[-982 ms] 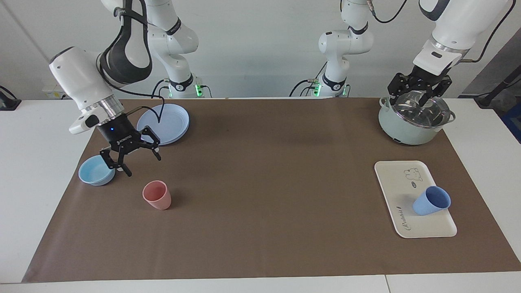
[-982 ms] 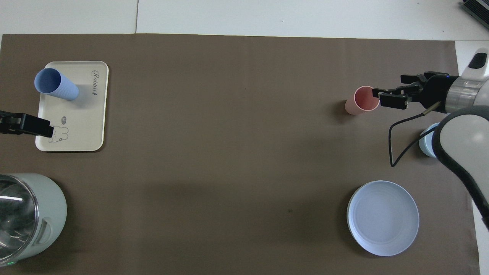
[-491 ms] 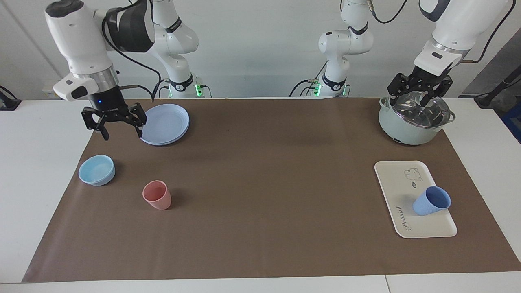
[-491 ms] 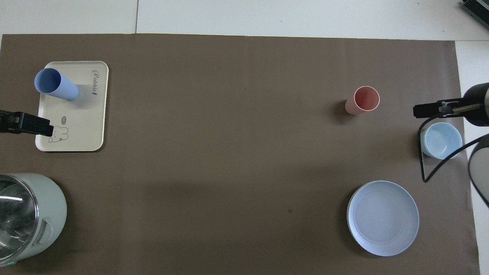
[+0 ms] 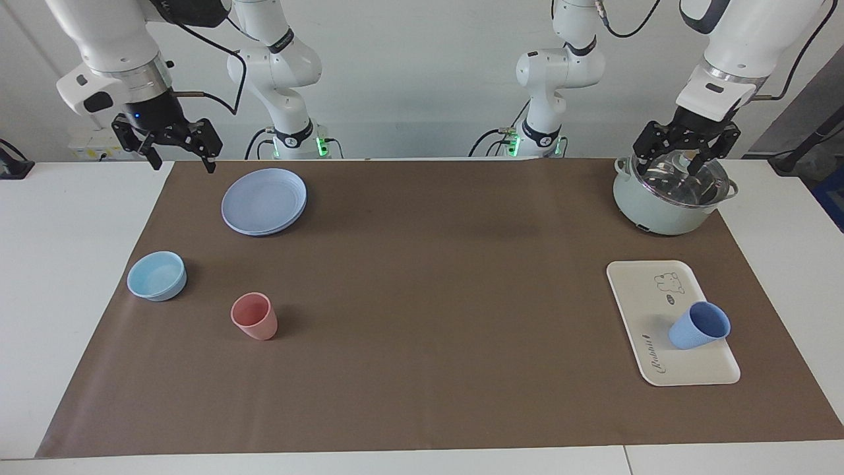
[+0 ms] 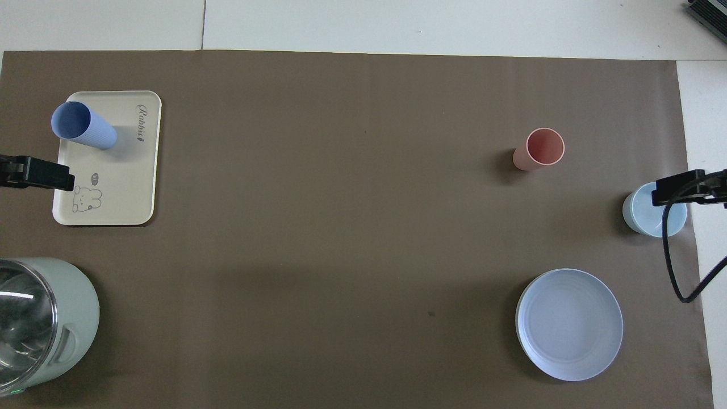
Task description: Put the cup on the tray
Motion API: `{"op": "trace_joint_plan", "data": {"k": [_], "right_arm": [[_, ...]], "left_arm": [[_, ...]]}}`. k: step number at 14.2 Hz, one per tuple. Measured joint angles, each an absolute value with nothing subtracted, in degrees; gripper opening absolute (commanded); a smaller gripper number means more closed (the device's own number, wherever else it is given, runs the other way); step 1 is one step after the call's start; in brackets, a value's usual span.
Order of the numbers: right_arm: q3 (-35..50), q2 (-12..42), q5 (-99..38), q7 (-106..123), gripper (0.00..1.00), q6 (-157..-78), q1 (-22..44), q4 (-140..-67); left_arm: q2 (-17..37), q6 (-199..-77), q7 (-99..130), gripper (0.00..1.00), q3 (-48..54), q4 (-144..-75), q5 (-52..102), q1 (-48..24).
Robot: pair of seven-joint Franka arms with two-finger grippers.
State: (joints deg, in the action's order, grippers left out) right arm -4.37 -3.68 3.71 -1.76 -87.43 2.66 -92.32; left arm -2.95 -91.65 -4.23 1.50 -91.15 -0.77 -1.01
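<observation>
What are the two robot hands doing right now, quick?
Left gripper: open, holding nothing, up over the tray's edge.
Right gripper: open, holding nothing, raised near the blue plate.

Cursive "Rabbit" on the tray (image 5: 643, 287)

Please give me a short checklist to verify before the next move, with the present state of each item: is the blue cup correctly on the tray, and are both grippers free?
1. Cup stands on the tray: ok.
2. Cup upright, mouth up: ok.
3. Cup fully inside the tray's rim: ok.
4. Left gripper open, holding nothing, raised over the tray's edge: ok.
5. Right gripper open, holding nothing, raised near the bowl: ok.
6. Pink cup and bowl apart from the tray: ok.
</observation>
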Motion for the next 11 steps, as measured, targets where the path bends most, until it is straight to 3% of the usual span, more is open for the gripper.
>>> {"op": "trace_joint_plan", "data": {"k": [11], "right_arm": [[-4.14,-3.01,0.37,-4.69,1.0,-87.02,2.79,-92.17]], "left_arm": [[-1.48,-92.19,-4.16,1.0,1.89,-90.81,-0.78,-1.14]]}}
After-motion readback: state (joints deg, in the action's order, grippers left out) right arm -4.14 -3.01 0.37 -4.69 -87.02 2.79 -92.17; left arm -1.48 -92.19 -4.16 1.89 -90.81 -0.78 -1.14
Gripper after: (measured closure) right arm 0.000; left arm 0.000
